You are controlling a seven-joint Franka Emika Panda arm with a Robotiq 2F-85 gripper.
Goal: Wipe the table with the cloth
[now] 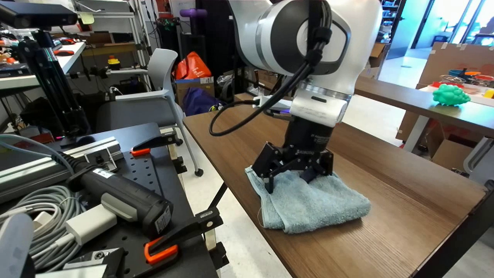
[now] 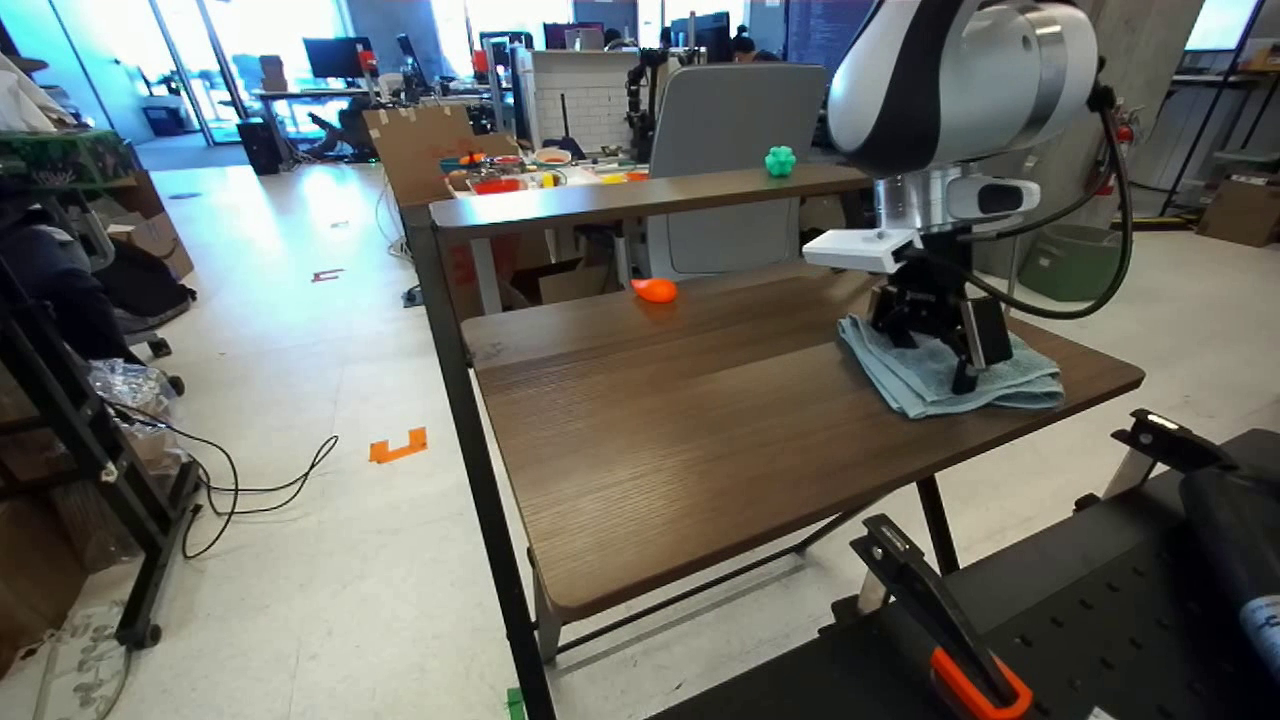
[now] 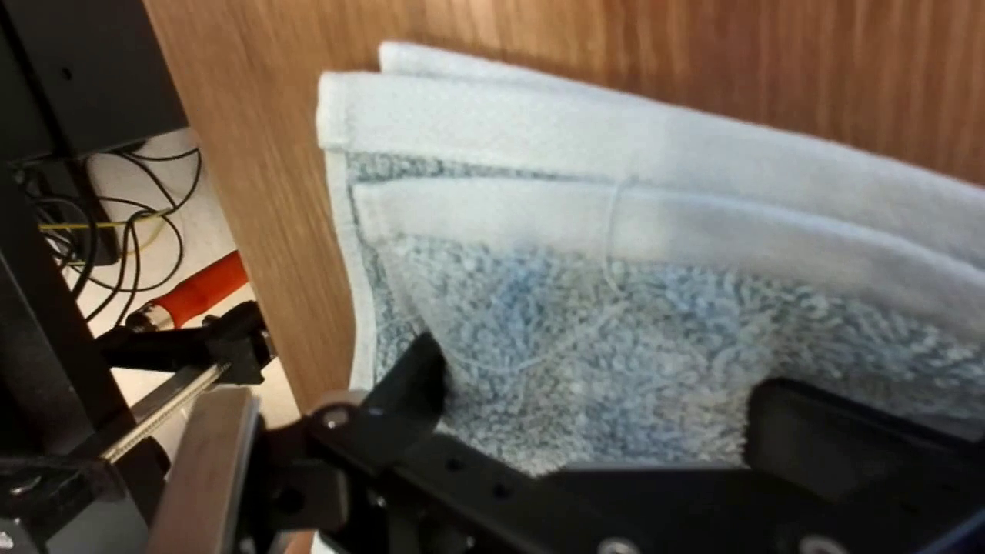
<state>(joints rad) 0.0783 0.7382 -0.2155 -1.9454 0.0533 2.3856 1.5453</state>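
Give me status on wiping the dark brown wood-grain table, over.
Black jointed gripper open. Folded light blue-grey towel beneath it, ungripped, on table near one edge. Small orange teardrop-shaped object also on table, apart from towel; might obstruct wider wiping.

Gripper [image 1: 288, 183] dn, w/ fingers [image 1: 269, 186] apart

Robot arm [image 1: 335, 46], clamps [image 1: 187, 231] and monitors [image 2: 337, 57] suggest a lab.

Robot arm [image 1: 283, 42]: top is being cropped in both exterior views. Cloth [image 1: 320, 206]: part is being hidden by the gripper [image 1: 288, 182]; in the wrist view it is being cut off by the right edge. Table [image 1: 386, 231]: edge is being cropped at bottom in an exterior view.
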